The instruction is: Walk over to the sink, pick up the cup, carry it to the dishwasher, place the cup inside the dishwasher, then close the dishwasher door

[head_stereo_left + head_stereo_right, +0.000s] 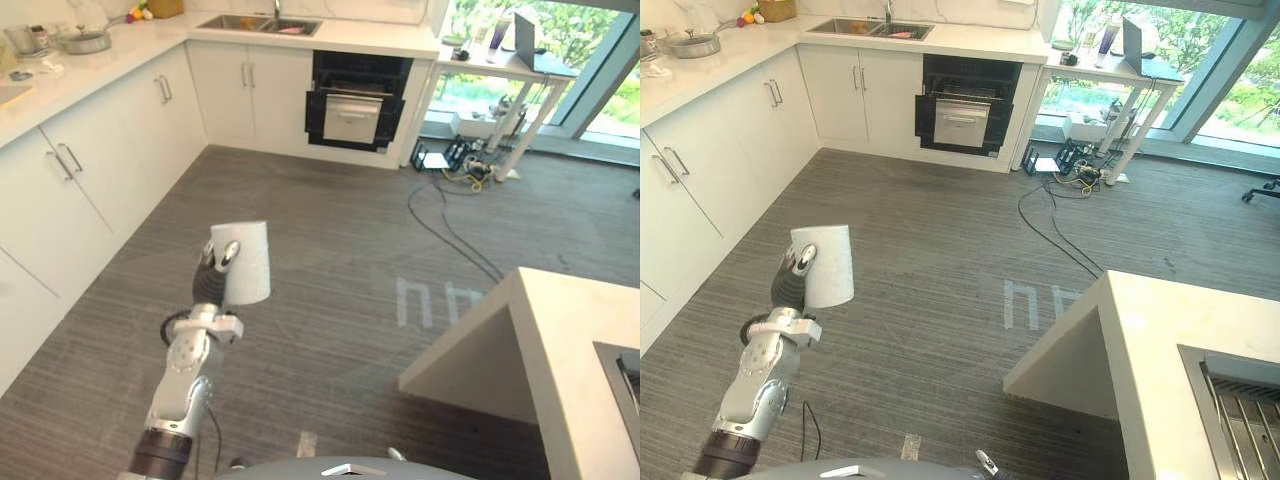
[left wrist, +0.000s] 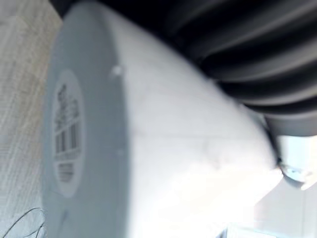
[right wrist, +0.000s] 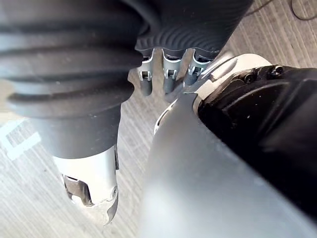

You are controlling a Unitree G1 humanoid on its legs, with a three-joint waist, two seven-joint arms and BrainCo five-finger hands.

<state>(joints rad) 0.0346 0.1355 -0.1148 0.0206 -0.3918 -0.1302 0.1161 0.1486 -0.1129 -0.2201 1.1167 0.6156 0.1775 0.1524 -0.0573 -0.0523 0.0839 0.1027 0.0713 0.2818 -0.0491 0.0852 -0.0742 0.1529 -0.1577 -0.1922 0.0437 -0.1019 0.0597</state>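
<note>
At nine to eleven o'clock we see white cabinets [image 1: 100,160] under a long white surface [image 1: 100,65]. A steel pan [image 1: 85,40] sits on it, and there is some fruit [image 1: 748,16] at the far corner. At one o'clock a window-side surface [image 1: 500,62] carries an open laptop [image 1: 525,40]. Black cables [image 1: 445,235] trail from beneath it across the grey striped floor [image 1: 330,200]. At four o'clock stands a pale island surface [image 1: 570,330], with white markings [image 1: 402,305] on the floor just beside it.
</note>
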